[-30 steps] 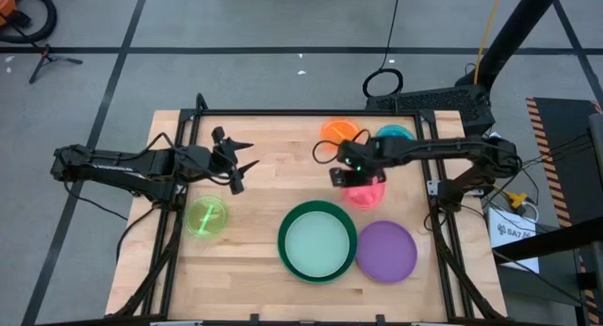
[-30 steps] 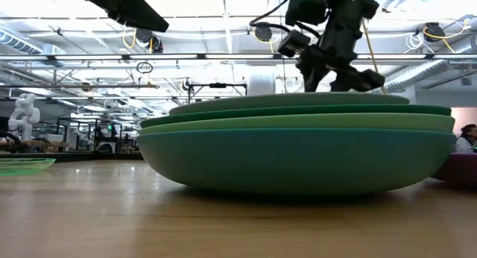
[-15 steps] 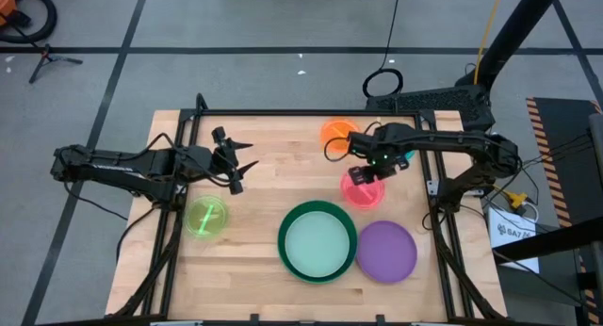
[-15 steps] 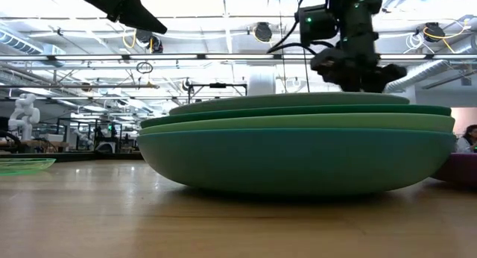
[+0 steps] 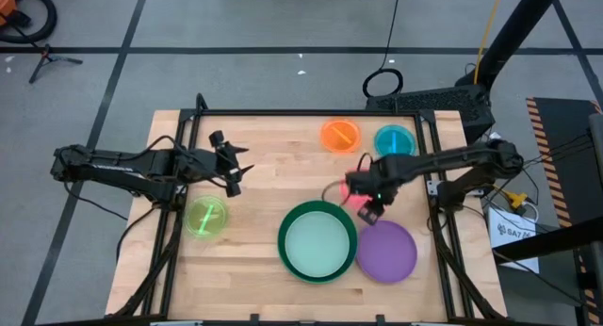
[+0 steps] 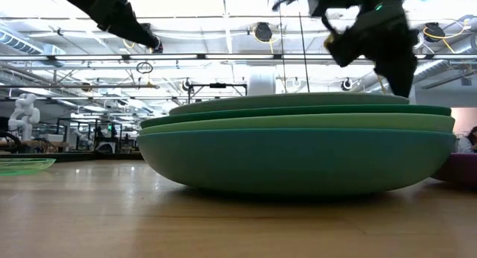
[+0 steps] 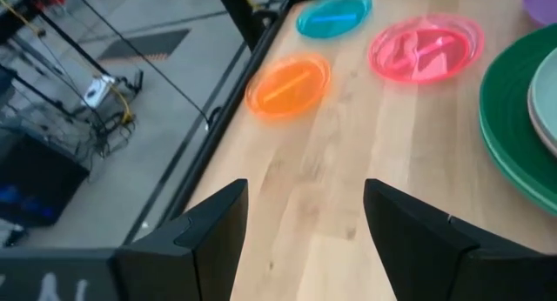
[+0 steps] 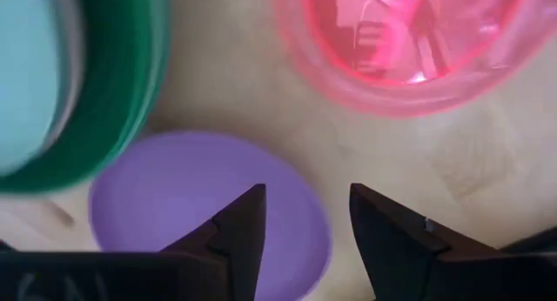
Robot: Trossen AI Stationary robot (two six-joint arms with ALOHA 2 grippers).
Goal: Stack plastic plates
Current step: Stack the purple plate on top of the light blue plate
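The large stack (image 5: 317, 241) of plastic plates sits near the front edge of the desk (image 5: 273, 147); it serves as the reference point below. From the low view it holds four nested plates, teal lowest, then light green, dark green and a pale mint plate on top. Nesting the widest plates first gives a stable base for the smaller ones.

The purple plate (image 5: 386, 252) lies just right of the stack, touching or nearly touching its rim. The pink plate (image 7: 425, 47) lies behind the stack and slightly right, largely covered in the high view by the right arm. The orange plate (image 5: 340, 135) and the small teal plate (image 5: 394, 140) sit side by side well behind the stack, near the far edge. The yellow-green plate (image 5: 206, 217) lies well to the left of the stack.

The right gripper (image 5: 367, 207) hangs above the desk between the pink plate and the purple plate, jaws spread and empty. This position suits a descent onto either rim; which plate is intended cannot be determined.

The left gripper (image 5: 237, 166) waits behind and left of the stack, jaws spread, holding nothing.
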